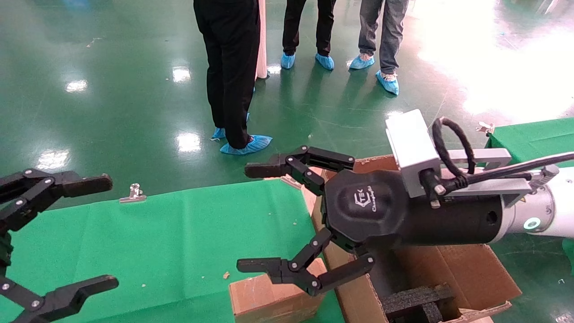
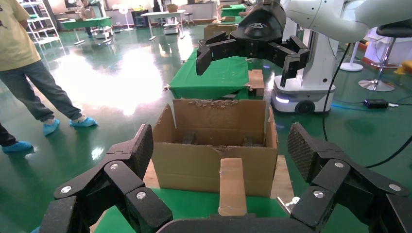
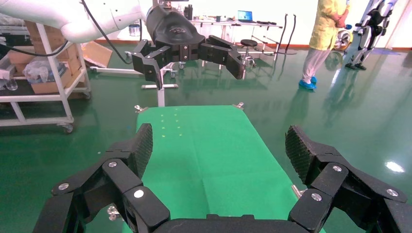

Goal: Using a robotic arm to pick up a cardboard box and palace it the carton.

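Two grippers, one box, one carton: we read the head view from left to right.

Left gripper [image 1: 54,233]: all black, at the left edge over the green cloth [image 1: 170,242]; its fingers are spread wide and hold nothing. We take this arm to be parked.

Cardboard box [image 1: 273,298]: one small brown box, lying on the cloth at the near edge, just beside the carton's left wall. In the left wrist view it shows end-on [image 2: 231,187], in front of the carton [image 2: 214,145].

Right gripper [image 1: 282,220]: the black head of the robotic arm [image 1: 551,211], which reaches in from the right above the carton. Its fingers are released and wide apart, nothing between them; the lower finger overlaps the box's far top edge in this view, but it is well above the box and does not touch it.

Carton [image 1: 471,273]: one large corrugated carton with its flaps standing up, at the right end of the cloth; black foam blocks [image 1: 417,300] lie inside.

Step in hand: we judge this to be the approach to the pick; the box is not yet grasped.

Next move: in our judgement the right gripper must drop until its fingers straddle the box, then close on its sides before any lift toward the carton.

Count: two grippers, one box, one carton, two clips in sight on the cloth's far edge [image 1: 132,194], three bystanders [image 1: 233,67] beyond.
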Action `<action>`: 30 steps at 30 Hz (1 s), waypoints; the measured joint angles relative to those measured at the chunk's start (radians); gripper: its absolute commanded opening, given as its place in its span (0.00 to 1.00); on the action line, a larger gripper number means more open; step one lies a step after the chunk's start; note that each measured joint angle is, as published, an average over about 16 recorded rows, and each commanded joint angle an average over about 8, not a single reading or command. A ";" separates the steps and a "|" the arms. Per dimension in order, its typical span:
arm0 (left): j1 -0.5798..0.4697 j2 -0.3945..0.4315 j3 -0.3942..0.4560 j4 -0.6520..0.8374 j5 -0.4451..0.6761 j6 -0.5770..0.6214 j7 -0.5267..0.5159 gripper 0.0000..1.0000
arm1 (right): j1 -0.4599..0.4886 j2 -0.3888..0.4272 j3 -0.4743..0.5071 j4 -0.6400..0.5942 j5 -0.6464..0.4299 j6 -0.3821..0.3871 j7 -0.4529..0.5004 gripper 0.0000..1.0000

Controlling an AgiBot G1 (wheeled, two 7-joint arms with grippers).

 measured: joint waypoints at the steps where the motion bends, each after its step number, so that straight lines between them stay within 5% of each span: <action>1: 0.000 0.000 0.000 0.000 0.000 0.000 0.000 1.00 | 0.000 0.000 0.000 0.000 0.000 0.000 0.000 1.00; 10: 0.000 0.000 0.000 0.000 0.000 0.000 0.000 0.97 | 0.000 0.000 0.000 0.000 0.000 0.000 0.000 1.00; 18: 0.000 0.000 0.000 0.000 0.000 0.000 0.000 0.02 | 0.000 0.000 0.000 0.000 0.000 0.000 0.000 1.00; 30: 0.000 0.000 0.000 0.000 0.000 0.000 0.000 0.00 | 0.054 -0.006 -0.045 0.001 -0.090 -0.020 0.019 1.00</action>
